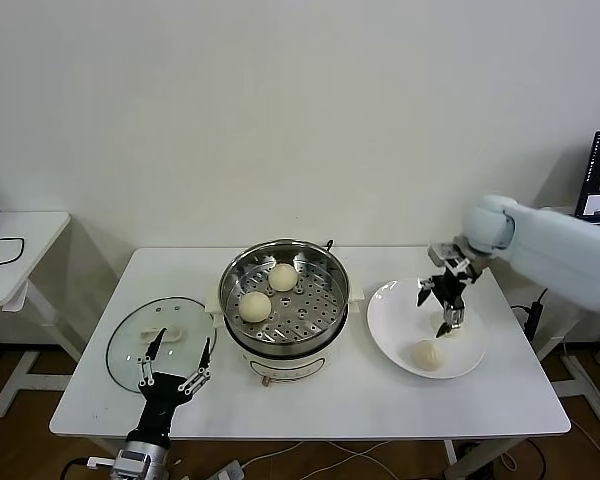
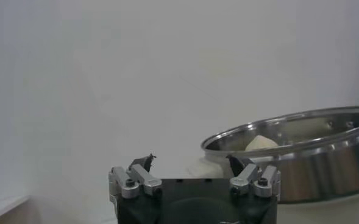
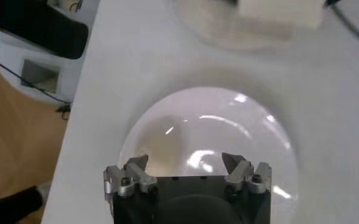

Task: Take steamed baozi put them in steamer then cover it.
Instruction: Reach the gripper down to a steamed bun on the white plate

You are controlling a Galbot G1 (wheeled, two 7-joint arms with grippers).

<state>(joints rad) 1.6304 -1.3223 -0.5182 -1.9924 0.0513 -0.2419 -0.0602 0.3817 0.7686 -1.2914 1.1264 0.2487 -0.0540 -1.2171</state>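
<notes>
Our right gripper hangs over the white plate toward the table's right edge, jaws spread and empty, pointing down at the far half of the plate; one steamed baozi sits on the plate's near side, just beside and below the fingertips, not touching. In the right wrist view the same gripper shows its fingers apart with the plate under it and a pale blurred bun on it. We count two baozi in the steamer at table centre, one bun toward the back and one toward the left, both on the perforated tray. So we judge roughly half done: two buns are visible on the plate, one partly hidden behind the fingers. The cover lies flat on the table near the left edge, off the pot, so lidding is still pending. Our left gripper is parked just past the near edge of the cover, fingers open and empty; its wrist view shows the fingers spread, with the steamer rim beyond. Room: the plate sits close to the right edge, with a clear strip between plate and steamer for the carry; the tray's right and near parts look free for a drop.
</notes>
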